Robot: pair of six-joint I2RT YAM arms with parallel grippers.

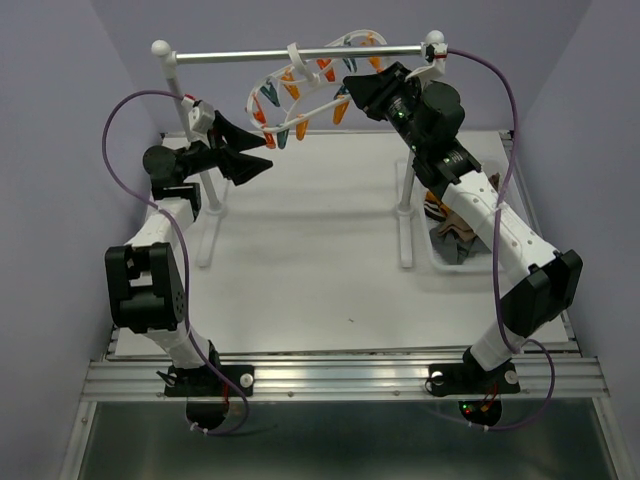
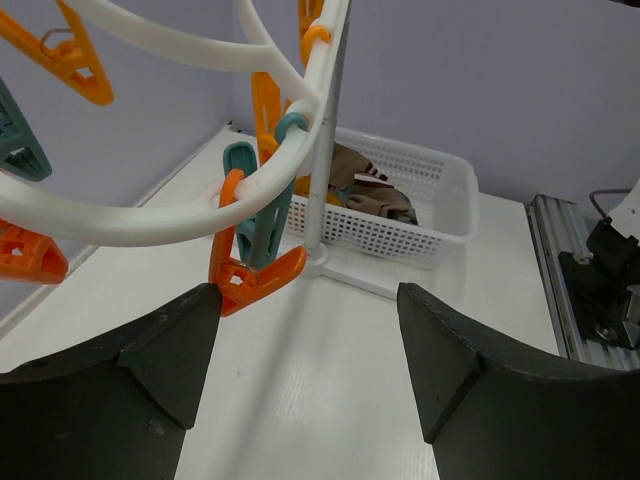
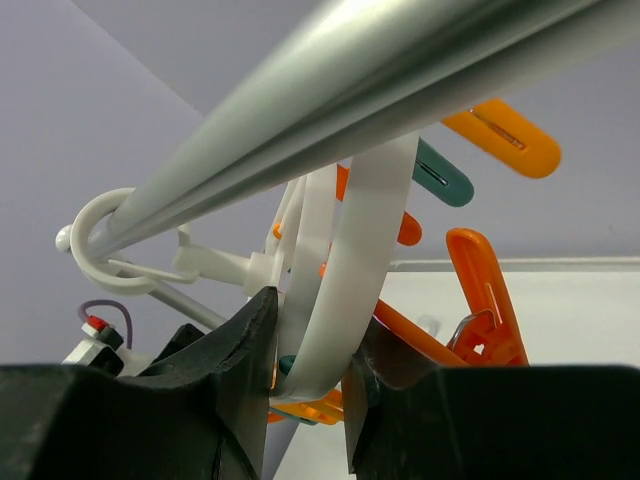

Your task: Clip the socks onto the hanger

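Observation:
The white oval hanger [image 1: 300, 95] with orange and teal clips hangs tilted from the rack's metal crossbar [image 1: 300, 53]. My right gripper [image 1: 348, 92] is shut on the hanger's white ring at its right end; in the right wrist view the ring band [image 3: 350, 280] sits pinched between the jaws of that gripper [image 3: 310, 330]. My left gripper [image 1: 268, 153] is open and empty beside the hanger's lower left; in the left wrist view this gripper [image 2: 308, 300] has an orange clip [image 2: 250, 280] at its left fingertip. The socks [image 1: 455, 238], brown and striped, lie in a basket, also seen in the left wrist view [image 2: 365, 190].
The white mesh basket [image 2: 440, 215] stands at the table's right side, partly behind my right arm [image 1: 437, 262]. The white two-post rack has one post at the left [image 1: 205, 200] and one at mid-right [image 1: 405, 200]. Purple walls close in the back and sides.

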